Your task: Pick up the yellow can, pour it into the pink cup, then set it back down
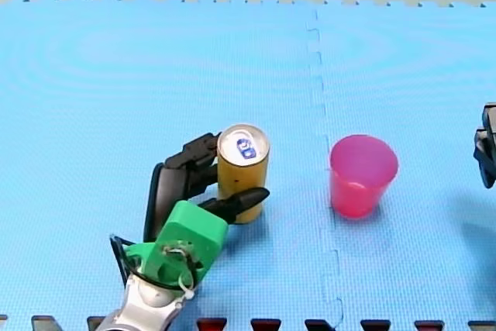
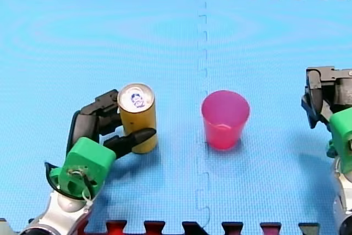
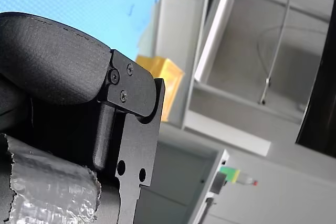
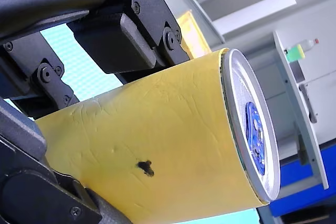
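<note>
- The yellow metal can (image 1: 242,172), a cylinder with a silver lid and a blue pull tab (image 1: 243,147), stands upright on the blue foam mat (image 1: 155,75), in the near left part of the surface.
- The robot's left hand (image 1: 194,191) is closed around the can. Its black fingers (image 1: 195,153) wrap the far-left side of the wall. The black thumb (image 1: 242,201) presses across the lower near side.
- In the second wrist view the same can (image 4: 157,145) lies between black finger links (image 4: 121,40) that touch its yellow wall. A small dark mark (image 4: 144,167) shows on the side, and the silver rim and blue tab face away from the palm.
- A green block (image 1: 186,242) sits at the left wrist, behind the hand, with the silver forearm below it.
- The translucent pink plastic cup (image 1: 361,180) stands upright and open-mouthed to the right of the can, apart from it. It is just across the toothed seam (image 1: 318,75) where two mat tiles join.
- The robot's right hand (image 2: 325,94) is at the right edge of the mat, well apart from the cup, and holds nothing. Whether it is clenched or released cannot be told.
- The first wrist view shows a black hand part (image 3: 63,66) with grey tape (image 3: 47,182) beneath it, and pale cabinets beyond the mat's edge.
</note>
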Available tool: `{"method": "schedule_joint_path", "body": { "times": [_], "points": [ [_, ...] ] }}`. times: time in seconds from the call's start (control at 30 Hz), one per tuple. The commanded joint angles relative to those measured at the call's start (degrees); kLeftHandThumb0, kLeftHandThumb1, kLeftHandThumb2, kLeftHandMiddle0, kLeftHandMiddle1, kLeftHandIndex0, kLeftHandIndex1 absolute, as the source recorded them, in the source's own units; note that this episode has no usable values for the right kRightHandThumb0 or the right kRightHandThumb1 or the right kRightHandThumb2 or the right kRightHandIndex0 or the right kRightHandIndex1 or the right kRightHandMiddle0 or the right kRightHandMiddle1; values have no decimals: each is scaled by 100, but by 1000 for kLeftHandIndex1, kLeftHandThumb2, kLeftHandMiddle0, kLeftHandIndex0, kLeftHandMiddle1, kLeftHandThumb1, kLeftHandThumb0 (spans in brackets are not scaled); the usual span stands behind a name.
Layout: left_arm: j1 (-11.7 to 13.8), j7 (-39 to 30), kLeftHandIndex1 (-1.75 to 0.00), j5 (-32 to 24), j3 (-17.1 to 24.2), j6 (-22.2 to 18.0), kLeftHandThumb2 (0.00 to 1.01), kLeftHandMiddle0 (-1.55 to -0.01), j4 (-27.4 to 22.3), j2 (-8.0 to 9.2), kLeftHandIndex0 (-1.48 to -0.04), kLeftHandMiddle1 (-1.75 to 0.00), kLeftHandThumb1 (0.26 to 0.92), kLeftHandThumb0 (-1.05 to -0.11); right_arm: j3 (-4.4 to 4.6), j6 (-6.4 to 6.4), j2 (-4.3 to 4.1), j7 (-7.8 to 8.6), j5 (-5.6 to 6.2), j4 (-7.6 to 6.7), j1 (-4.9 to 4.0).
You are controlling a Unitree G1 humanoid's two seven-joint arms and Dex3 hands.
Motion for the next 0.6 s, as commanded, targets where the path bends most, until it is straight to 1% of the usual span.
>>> {"method": "schedule_joint_path", "body": {
  "times": [0.0, 0.2, 0.33, 0.57],
  "points": [
    [32, 25, -2, 26, -12, 135, 0, -1278, 35, 55, -1191, 0, 821, -369, -5, -21, -20, -9, 15, -13, 6],
    [28, 24, -2, 17, -30, 179, 0, -1272, 29, 63, -1193, 0, 819, -367, -12, -15, -22, 4, 25, 24, -12],
    [34, 27, -2, 15, -38, 181, 0, -1273, 25, 72, -1195, -1, 819, -367, -21, -25, -23, 34, 47, 24, -6],
    [33, 3, -1, -1, -39, 181, 0, -1274, 19, 85, -1196, -1, 819, -365, -30, -59, -26, 58, 53, 29, 1]
  ]
}}
